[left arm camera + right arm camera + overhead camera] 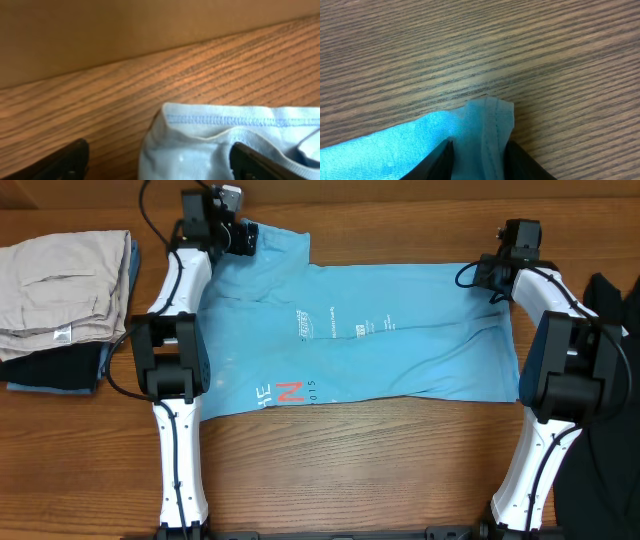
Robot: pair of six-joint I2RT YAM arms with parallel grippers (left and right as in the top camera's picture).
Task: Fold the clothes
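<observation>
The light blue T-shirt (pixel 400 340) lies flat across the middle of the table, with white lettering and a red mark near its front edge. My left gripper (pixel 245 237) is at the shirt's far left corner. In the left wrist view its fingers (pixel 160 165) are spread wide, with a stitched edge of the shirt (pixel 210 145) between them. My right gripper (pixel 487 275) is at the far right corner. In the right wrist view its fingers (pixel 480 155) are partly open around the bunched hem corner of the shirt (pixel 395 150).
A beige folded garment (pixel 60 290) lies on a dark blue one (pixel 55 370) at the far left. A plain black garment (pixel 615 300) lies at the right edge. Bare wooden table (pixel 350 460) shows in front of the shirt.
</observation>
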